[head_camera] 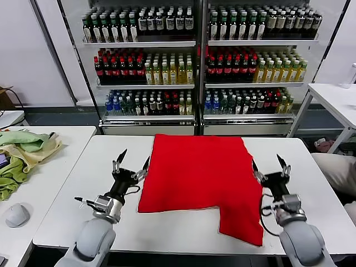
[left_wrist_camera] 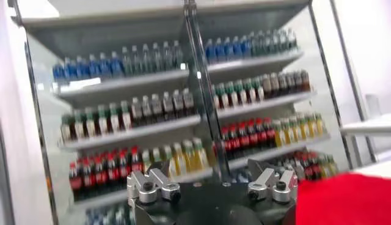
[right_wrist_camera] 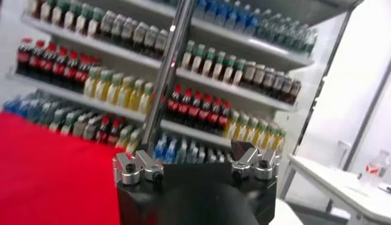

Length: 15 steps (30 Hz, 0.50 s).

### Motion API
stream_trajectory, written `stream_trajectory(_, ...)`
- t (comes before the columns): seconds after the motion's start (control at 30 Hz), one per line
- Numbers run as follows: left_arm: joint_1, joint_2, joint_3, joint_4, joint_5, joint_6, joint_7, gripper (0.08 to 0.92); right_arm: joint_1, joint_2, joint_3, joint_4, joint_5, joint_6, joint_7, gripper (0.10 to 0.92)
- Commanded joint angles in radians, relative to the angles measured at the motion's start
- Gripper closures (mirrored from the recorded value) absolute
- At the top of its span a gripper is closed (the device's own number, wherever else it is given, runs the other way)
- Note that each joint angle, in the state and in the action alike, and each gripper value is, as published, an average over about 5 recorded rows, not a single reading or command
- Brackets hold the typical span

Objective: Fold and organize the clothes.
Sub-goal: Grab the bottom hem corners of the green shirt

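A red T-shirt (head_camera: 203,181) lies flat mid-tabletop (head_camera: 83,214). The left gripper (head_camera: 132,161) and right gripper (head_camera: 271,165) wait beside it, fingers wide.

Left gripper (head_camera: 132,162) raised, fingers spread, right gripper (head_camera: 270,165) likewise, fingers apart

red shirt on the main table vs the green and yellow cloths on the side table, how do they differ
The red shirt lies spread flat; the green and yellow cloths are bunched in a rumpled heap. The red shirt is one bright colour; the cloths are pale and mixed. The red shirt sits between the left gripper and right gripper; the cloths lie off to the robot's left, away from both. Both are soft fabric on white tabletops.
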Motion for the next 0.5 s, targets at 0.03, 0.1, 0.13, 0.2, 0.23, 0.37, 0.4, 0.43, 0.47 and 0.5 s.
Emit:
stream_trajectory(0.03,0.233,0.165,0.046,-0.204,-0.192,0.256,-0.195,0.177,-0.222,-0.060,0.022,0.111,0.094,-0.023,0.024,0.203)
stream_trajectory(0.1,0.243,0.165,0.052,-0.206,-0.204,0.280,-0.226,0.177,-0.235,-0.051,0.018,0.111,0.088,-0.022,0.025,0.203)
stream_trajectory(0.13,0.247,0.164,0.056,-0.206,-0.211,0.294,-0.242,0.177,-0.240,-0.044,0.014,0.109,0.085,-0.021,0.027,0.203)
stream_trajectory(0.2,0.255,0.158,0.063,-0.201,-0.219,0.315,-0.261,0.177,-0.242,-0.033,0.006,0.102,0.079,-0.021,0.031,0.203)
stream_trajectory(0.23,0.258,0.155,0.066,-0.198,-0.221,0.321,-0.266,0.177,-0.242,-0.028,0.003,0.098,0.078,-0.021,0.034,0.203)
stream_trajectory(0.37,0.253,0.135,0.076,-0.179,-0.220,0.329,-0.266,0.177,-0.236,-0.008,-0.009,0.077,0.073,-0.024,0.049,0.203)
stream_trajectory(0.4,0.247,0.129,0.078,-0.171,-0.220,0.330,-0.265,0.177,-0.234,-0.004,-0.011,0.072,0.073,-0.026,0.054,0.203)
stream_trajectory(0.43,0.238,0.124,0.080,-0.163,-0.219,0.331,-0.264,0.177,-0.233,0.000,-0.013,0.067,0.073,-0.029,0.059,0.203)
stream_trajectory(0.47,0.228,0.117,0.082,-0.153,-0.217,0.332,-0.263,0.177,-0.233,0.003,-0.016,0.063,0.073,-0.033,0.063,0.203)
stream_trajectory(0.5,0.217,0.111,0.083,-0.142,-0.216,0.332,-0.261,0.177,-0.235,0.006,-0.019,0.059,0.074,-0.036,0.066,0.203)
